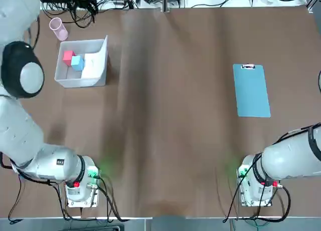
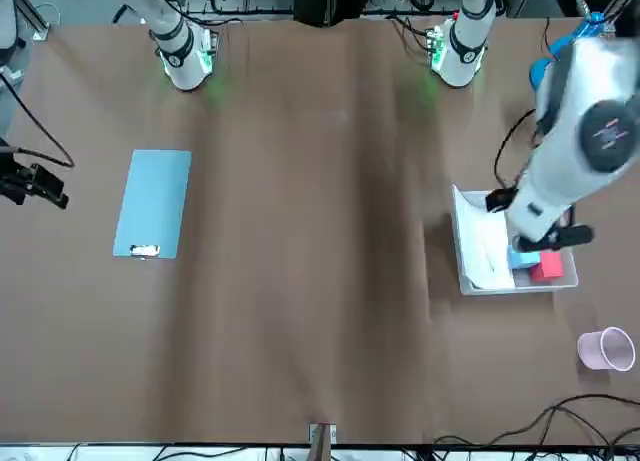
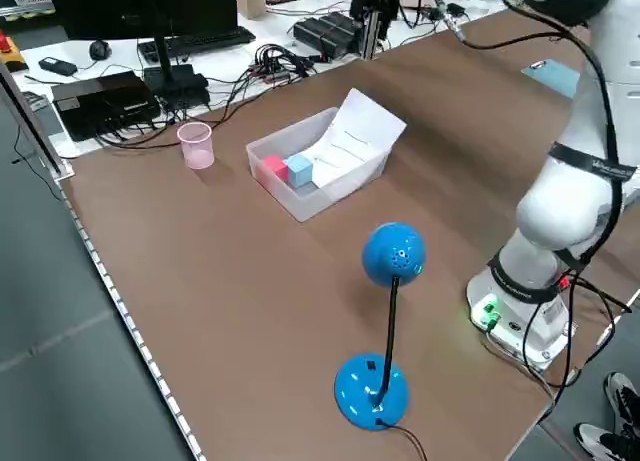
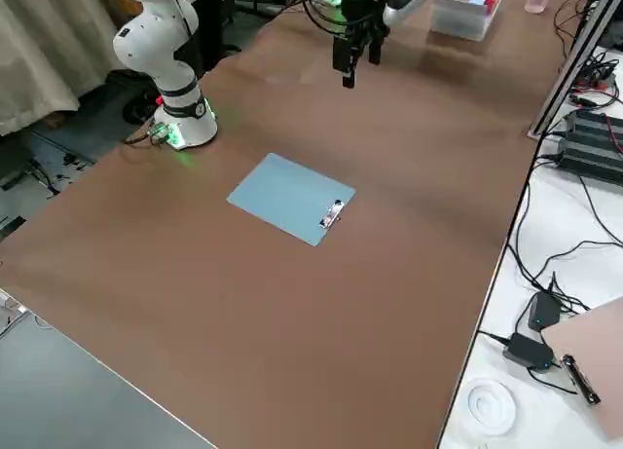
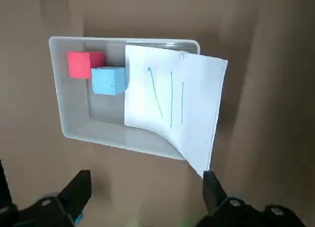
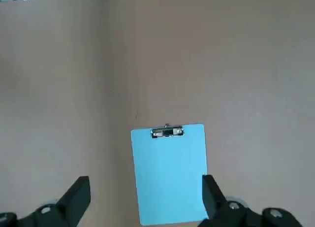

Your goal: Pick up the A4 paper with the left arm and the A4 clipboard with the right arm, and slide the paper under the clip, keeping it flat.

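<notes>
"Lifting the sheet is the step in hand, I'd say. Where is everything?"

"The A4 paper [image 5: 172, 99] sits bent in the plastic bin [image 5: 74, 109], near the table's [image 1: 170, 141] far left corner, one end jutting past the rim. The light-blue clipboard [image 6: 170, 178] lies flat towards the right edge, its metal clip [image 6: 167, 132] facing the far edge."

"And the grippers?"

"Left gripper [image 5: 146, 174] is above the bin, fingers wide apart, holding nothing. Right gripper [image 6: 146, 178] is raised near the right edge, also spread wide and empty."

"How should the left one take it?"

"Line up with the jutting end, straddle the sheet's thickness, pinch lightly near the border, then raise it slowly, clear of the wall, so it doesn't crease."

"Counts?"

"One sheet that I can make out, one light-blue clipboard, one clip on it, one bin, two cubes, one red [image 5: 81, 64] and one blue [image 5: 108, 81], and one pink cup [image 1: 58, 29]."
</notes>
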`<state>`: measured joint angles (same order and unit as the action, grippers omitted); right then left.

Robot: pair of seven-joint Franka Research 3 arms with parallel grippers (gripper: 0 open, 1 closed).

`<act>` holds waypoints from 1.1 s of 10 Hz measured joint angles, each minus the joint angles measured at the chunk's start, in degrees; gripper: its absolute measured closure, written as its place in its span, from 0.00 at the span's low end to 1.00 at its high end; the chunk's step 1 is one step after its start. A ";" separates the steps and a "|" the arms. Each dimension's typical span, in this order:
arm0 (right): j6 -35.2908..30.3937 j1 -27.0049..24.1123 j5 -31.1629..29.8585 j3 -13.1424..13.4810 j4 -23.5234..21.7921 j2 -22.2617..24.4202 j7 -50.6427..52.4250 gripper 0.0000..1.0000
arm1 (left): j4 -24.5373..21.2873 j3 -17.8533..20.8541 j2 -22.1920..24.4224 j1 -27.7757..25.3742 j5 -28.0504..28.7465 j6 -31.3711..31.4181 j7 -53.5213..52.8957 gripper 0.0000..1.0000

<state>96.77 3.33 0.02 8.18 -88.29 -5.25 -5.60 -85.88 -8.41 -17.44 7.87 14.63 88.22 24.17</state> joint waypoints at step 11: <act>24.81 -2.97 0.00 0.20 -19.55 -4.57 -57.89 0.05 | -24.86 -0.50 -6.45 10.78 26.31 20.85 29.76 0.21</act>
<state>121.58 0.36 0.02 8.38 -107.84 -9.82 -63.49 -110.74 -8.92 -23.89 18.65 40.95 109.07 53.93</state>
